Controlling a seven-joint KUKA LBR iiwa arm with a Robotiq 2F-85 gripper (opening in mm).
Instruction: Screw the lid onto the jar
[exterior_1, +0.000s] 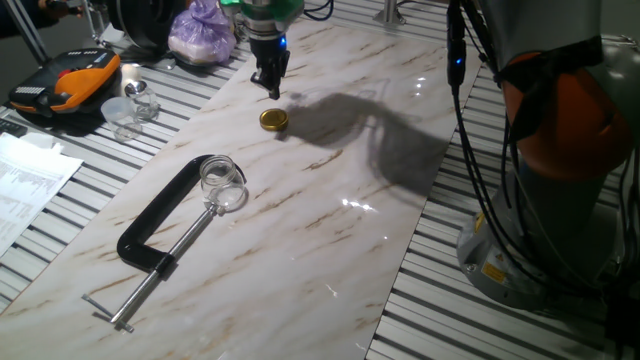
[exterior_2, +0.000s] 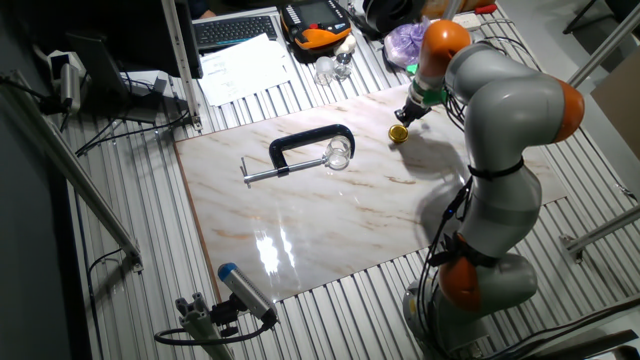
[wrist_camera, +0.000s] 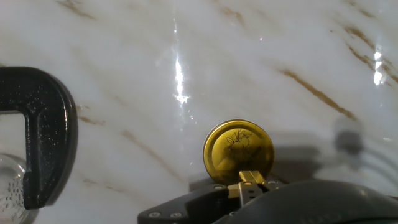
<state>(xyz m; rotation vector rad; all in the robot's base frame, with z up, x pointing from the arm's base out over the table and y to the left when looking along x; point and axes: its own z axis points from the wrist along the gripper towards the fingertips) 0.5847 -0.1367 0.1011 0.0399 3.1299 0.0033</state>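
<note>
The gold lid (exterior_1: 273, 120) (exterior_2: 398, 133) (wrist_camera: 239, 151) lies flat on the marble board, apart from the jar. Held in the mouth of a black C-clamp (exterior_1: 160, 215) (exterior_2: 305, 140) (wrist_camera: 43, 130) is the clear glass jar (exterior_1: 222, 180) (exterior_2: 338, 153) (wrist_camera: 9, 186), mouth open. My gripper (exterior_1: 270, 92) (exterior_2: 408, 118) (wrist_camera: 249, 183) hovers just above and behind the lid, clear of it. Its fingers look pressed together with nothing between them. In the hand view the black fingers and their tips show, at the lid's near edge.
An orange-black case (exterior_1: 65, 85) (exterior_2: 315, 22), clear cups (exterior_1: 128, 110) (exterior_2: 330, 66) and a purple bag (exterior_1: 203, 32) (exterior_2: 405, 42) sit beyond the board's far end. Papers (exterior_1: 25, 180) lie to the left. The arm's base (exterior_2: 480, 280) stands beside the board.
</note>
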